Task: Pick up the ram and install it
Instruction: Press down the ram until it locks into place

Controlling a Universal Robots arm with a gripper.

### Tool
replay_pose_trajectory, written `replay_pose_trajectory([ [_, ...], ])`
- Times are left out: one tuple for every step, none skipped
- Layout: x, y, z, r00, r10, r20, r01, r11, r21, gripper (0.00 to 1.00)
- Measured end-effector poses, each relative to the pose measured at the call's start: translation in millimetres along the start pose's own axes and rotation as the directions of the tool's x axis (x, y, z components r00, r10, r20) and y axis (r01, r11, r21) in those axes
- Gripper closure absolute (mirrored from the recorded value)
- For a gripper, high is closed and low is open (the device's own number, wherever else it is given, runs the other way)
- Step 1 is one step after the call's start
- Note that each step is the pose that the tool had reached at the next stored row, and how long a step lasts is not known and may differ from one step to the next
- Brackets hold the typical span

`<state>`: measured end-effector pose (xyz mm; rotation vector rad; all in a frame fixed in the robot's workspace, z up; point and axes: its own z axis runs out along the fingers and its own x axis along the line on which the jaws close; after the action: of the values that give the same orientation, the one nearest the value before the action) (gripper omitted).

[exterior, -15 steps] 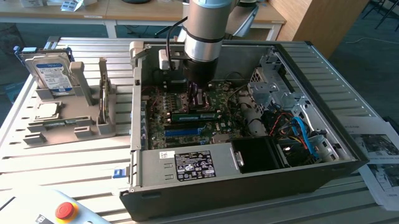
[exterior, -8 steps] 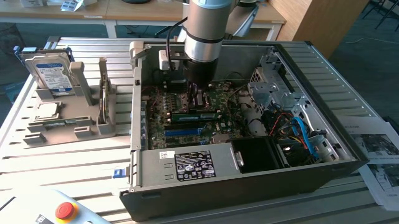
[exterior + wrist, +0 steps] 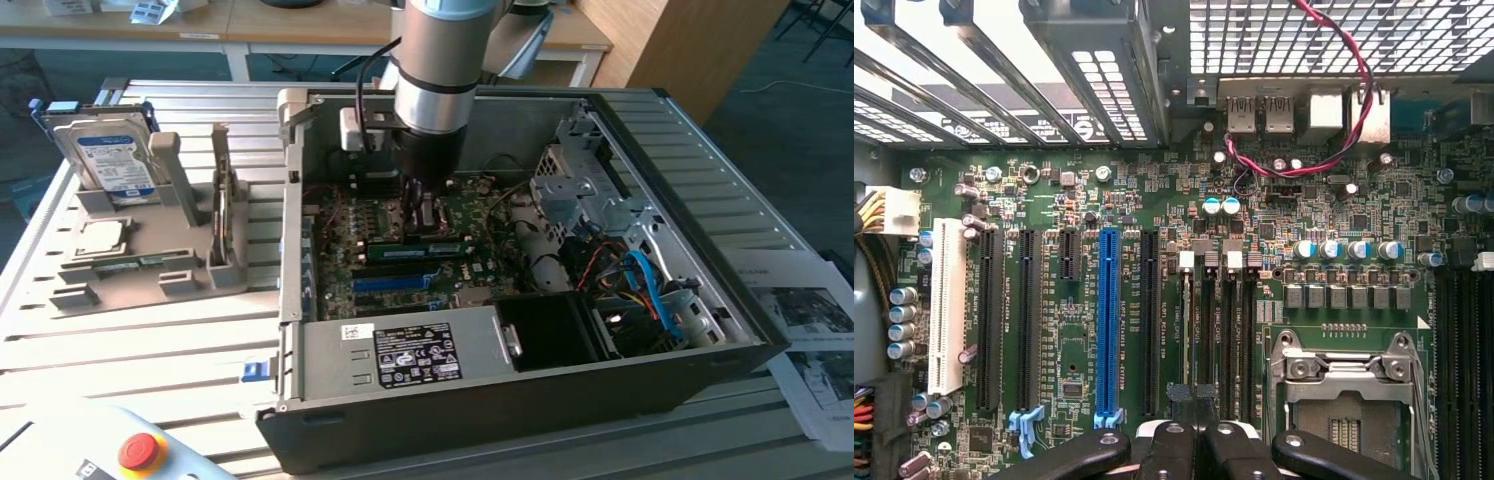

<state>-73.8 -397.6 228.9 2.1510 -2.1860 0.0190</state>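
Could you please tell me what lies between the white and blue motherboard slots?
In the wrist view, two long black slots and one short black slot lie between the white slot and the blue slot.

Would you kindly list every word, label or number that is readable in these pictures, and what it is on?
Nothing can be read with certainty.
Black label on the power supply: print too small.
Blue label on the hard drive: blurred.
White print beside the blue slot on the motherboard: too small.
Printed sheets beside the computer case: unreadable.
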Motion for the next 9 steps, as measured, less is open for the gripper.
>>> replay_pose_trajectory([
  [0.0, 0.0, 0.2, 1.0, 0.0, 0.0001, 0.0, 1.0, 0.0, 0.9],
  [-0.1, 0.0, 0.5, 1.0, 0.0, 0.0003, 0.0, 1.0, 0.0002, 0.9],
  [-0.1, 0.0, 0.8, 1.0, 0.0, 0.0003, 0.0, 1.0, 0.0002, 0.9],
  [-0.1, 0.0, 0.9, 1.0, 0.0, 0.0001, 0.0, 1.0, 0.0001, 0.9],
  [-0.1, 0.0, 1.0, 1.0, 0.0, 0.0001, 0.0, 1.0, 0.0001, 0.9],
  [-0.1, 0.0, 1.0, 1.0, 0.0, 0.0, 0.0, 1.0, 0.0001, 0.9],
  [-0.1, 0.0, 1.0, 1.0, 0.0, 0.0, 0.0, 1.0, 0.0, 0.9],
  [-0.1, 0.0, 1.1, 1.0, 0.0, 0.0, 0.0, 1.0, 0.0001, 0.9],
  [-0.1, 0.0, 1.1, 1.0, 0.0, 0.0002, 0.0, 1.0, 0.0001, 0.9],
])
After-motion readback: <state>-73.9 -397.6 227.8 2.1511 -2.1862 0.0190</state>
